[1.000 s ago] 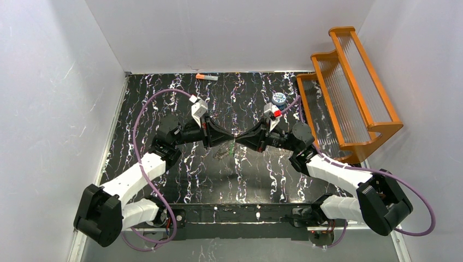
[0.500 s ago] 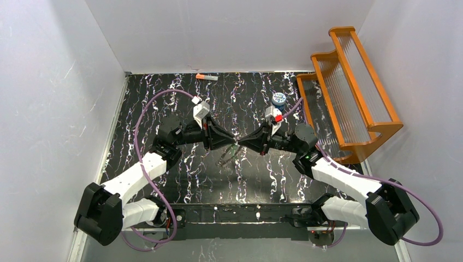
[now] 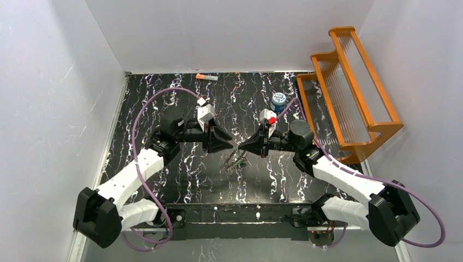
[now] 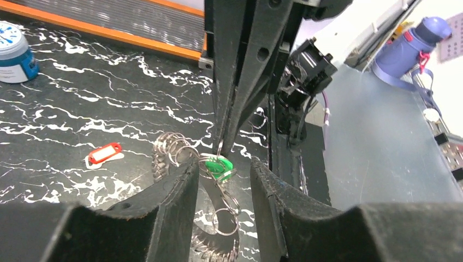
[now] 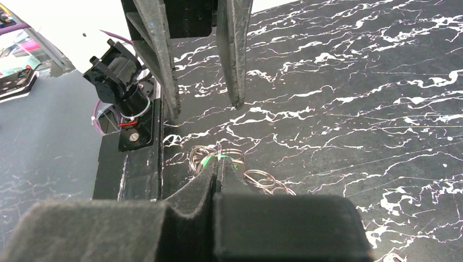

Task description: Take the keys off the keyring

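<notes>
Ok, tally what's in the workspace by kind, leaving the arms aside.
Red key: 1
White key: 1
Green key: 1 showing
Keyring: 1
Blue-and-white canister: 1
Orange-and-grey stick: 1
Orange rack: 1
Total: 7

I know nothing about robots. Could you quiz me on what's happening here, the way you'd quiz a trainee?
1. True or false: the left pincer is clamped shut.
2. What colour is the key at the tips of the right pincer? A red, B green, C blue.
3. Fill in: the red key lies on the ____.

Key:
1. False: its jaws stand apart.
2. B: it is the green key.
3. table.
</notes>
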